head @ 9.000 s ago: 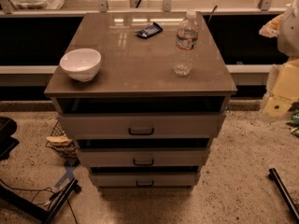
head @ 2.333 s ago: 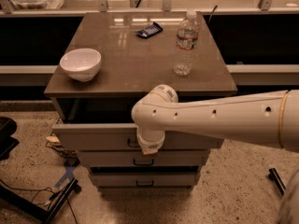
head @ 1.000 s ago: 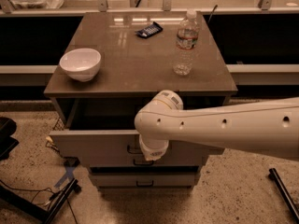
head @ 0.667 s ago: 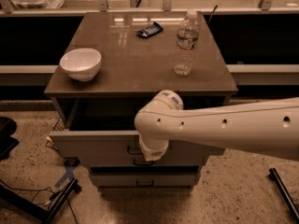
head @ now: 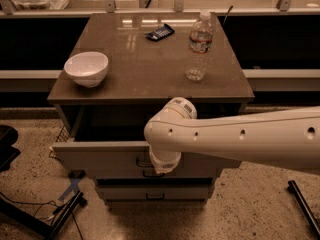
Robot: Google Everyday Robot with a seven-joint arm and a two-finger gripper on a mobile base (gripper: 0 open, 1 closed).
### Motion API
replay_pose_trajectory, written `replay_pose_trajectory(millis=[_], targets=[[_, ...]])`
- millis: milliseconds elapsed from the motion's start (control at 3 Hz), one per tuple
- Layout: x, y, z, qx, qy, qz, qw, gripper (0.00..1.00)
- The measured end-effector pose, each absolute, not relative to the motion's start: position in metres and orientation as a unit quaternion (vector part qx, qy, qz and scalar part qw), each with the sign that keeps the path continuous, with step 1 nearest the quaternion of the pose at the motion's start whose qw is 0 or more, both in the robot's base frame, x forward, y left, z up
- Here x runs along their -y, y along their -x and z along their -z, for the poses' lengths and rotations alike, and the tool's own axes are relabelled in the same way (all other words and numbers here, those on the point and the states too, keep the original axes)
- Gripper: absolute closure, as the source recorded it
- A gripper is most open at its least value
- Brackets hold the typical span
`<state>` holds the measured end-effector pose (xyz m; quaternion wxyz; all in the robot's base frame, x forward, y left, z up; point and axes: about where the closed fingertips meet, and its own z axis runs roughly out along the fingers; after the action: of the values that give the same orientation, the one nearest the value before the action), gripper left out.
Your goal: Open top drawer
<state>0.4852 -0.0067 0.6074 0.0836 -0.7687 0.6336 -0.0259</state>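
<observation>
Reaching over the cabinet to a part-open top drawer

Nearest the camera, the bottom drawer (head: 155, 192) sits flush in the cabinet, its small dark handle untouched, since the task does not concern it. Just above it, the middle drawer (head: 200, 170) shows only a narrow strip under the overhanging front of the one above.

The top drawer (head: 100, 156) stands partly out of the cabinet, with a dark gap open behind its pale front and under the counter. The pale arm (head: 240, 136) comes in from the right and bends down at the wrist. This puts the gripper (head: 161, 168) against the middle of that front, where the bar handle sits, the likely place to pull from. The wrist hides the gripper's working end, so whether it is clamped on the handle or loose cannot be told. Judging by the gap, the drawer is opened some way but not fully.

Farther back, the countertop (head: 145, 64) carries a white bowl (head: 86, 68) at its left, a clear water bottle (head: 198, 39) upright at its right, and a small dark flat object (head: 160, 32) near the back edge. All three stand well apart from the arm, so a straight pull outward should leave them undisturbed.
</observation>
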Motion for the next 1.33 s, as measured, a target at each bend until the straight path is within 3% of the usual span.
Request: replay_pose_trajectory(millis=[1333], targets=[[0.007, -0.4829, -0.6095, -0.633, 0.769, 0.03, 0.086, 1.0]])
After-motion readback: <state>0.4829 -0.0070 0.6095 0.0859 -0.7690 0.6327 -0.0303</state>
